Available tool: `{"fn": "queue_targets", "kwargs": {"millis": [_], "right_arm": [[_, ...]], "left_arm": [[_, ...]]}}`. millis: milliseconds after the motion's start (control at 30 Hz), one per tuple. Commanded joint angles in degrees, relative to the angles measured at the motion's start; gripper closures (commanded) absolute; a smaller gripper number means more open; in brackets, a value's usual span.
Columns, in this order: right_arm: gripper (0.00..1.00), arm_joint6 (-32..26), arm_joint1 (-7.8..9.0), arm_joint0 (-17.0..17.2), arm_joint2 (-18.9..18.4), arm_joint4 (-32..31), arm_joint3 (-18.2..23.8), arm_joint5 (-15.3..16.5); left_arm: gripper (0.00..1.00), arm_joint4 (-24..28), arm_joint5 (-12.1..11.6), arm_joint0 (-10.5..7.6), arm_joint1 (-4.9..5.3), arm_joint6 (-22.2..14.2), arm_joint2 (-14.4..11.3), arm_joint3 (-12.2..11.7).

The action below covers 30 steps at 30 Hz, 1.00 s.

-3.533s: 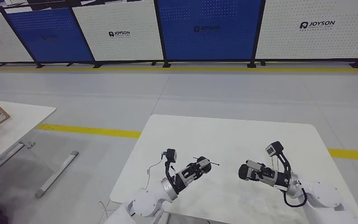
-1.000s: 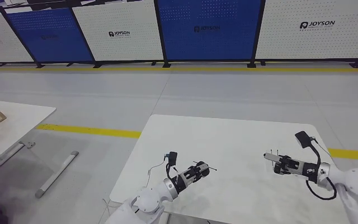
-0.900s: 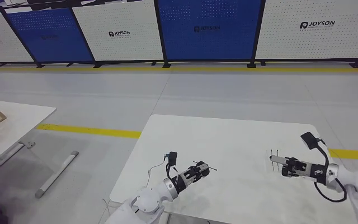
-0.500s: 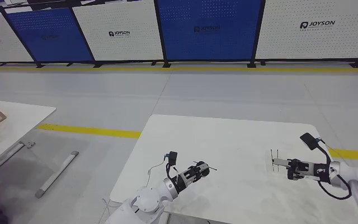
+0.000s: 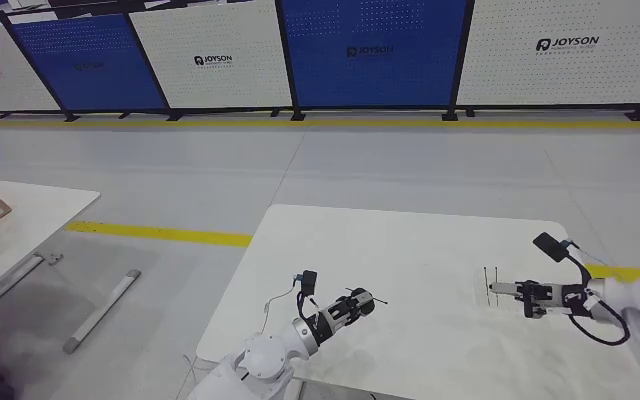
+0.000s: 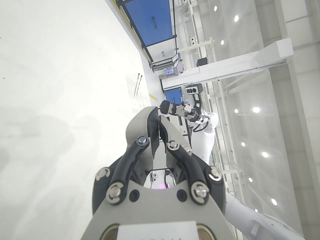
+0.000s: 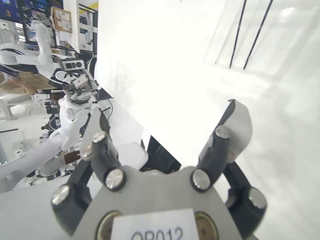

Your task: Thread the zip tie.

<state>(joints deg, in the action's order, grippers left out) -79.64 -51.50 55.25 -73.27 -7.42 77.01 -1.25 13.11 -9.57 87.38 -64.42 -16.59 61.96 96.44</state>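
At the lower middle the left gripper (image 5: 364, 297) pinches a zip tie (image 5: 380, 299), and at the lower right the right gripper (image 5: 503, 290), fingers spread, is near two other zip ties (image 7: 239, 26) on a clear tray (image 7: 287, 38).

The right gripper (image 5: 498, 290) has swung out from mid-table toward 3 o'clock and now hangs right at the two loose zip ties (image 5: 491, 284) (its arm hid them at first). The left gripper (image 5: 360, 299), with its held zip tie (image 5: 378, 298), sank slightly toward 7 o'clock.
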Motion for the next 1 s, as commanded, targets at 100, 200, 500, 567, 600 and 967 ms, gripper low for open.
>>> {"fn": "queue_targets", "kwargs": {"millis": [100,200,500,567,600,967], "right_arm": [[0.00,0.00,0.10,-8.06,6.95,-2.83,-6.78,-1.83],[0.00,1.31,-0.84,-11.15,9.79,-3.22,-10.65,-0.96],[0.00,1.31,-0.84,-11.15,9.79,-3.22,-10.65,-0.96],[0.00,1.31,-0.84,-11.15,9.79,-3.22,-10.65,-0.96],[0.00,1.31,-0.84,-11.15,9.79,-3.22,-10.65,-0.96],[0.00,3.34,-3.51,-16.75,18.01,-6.92,-14.80,0.84]], "left_arm": [[1.00,0.00,0.00,0.00,0.00,0.00,0.00,0.00],[1.00,0.00,0.00,0.00,0.00,0.00,0.00,0.00],[1.00,0.00,0.00,0.00,0.00,0.00,0.00,0.00],[1.00,0.00,0.00,0.00,0.00,0.00,0.00,0.00],[1.00,0.00,0.00,0.00,0.00,0.00,0.00,0.00],[1.00,0.00,0.00,0.00,0.00,0.00,0.00,0.00]]}}
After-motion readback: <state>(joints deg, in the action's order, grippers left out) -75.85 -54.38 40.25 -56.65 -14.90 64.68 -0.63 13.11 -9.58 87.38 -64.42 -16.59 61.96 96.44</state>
